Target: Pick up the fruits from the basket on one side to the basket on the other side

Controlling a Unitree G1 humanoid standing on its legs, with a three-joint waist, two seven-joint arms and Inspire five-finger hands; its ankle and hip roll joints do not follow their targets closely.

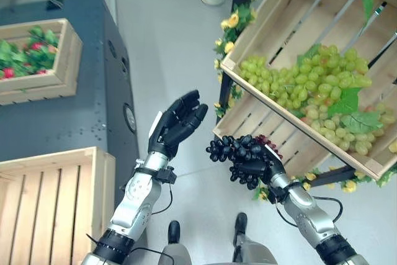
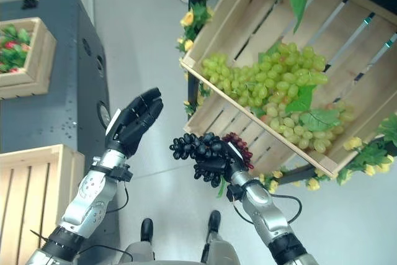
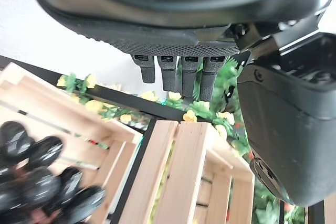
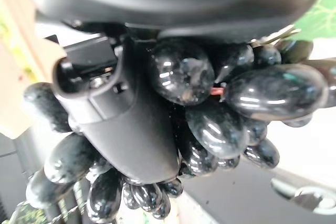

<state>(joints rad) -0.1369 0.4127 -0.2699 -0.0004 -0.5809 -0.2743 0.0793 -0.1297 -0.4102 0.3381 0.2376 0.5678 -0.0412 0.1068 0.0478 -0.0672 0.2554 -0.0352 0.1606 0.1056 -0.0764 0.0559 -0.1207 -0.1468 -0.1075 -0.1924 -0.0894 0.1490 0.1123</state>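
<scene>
My right hand is shut on a bunch of black grapes, held in the air in front of the tilted wooden crate on the right. The right wrist view shows the thumb curled over the black grapes. A pile of green grapes with leaves lies in that tilted crate. My left hand is raised a little left of the bunch, open, palm toward it, holding nothing. In the left wrist view its fingers hang straight and the black grapes show beyond them.
A wooden crate stands at the lower left. Another crate with red fruit and leaves sits on a dark cabinet at the upper left. Yellow flowers trim the tilted crate's stand. Grey floor lies between the two sides.
</scene>
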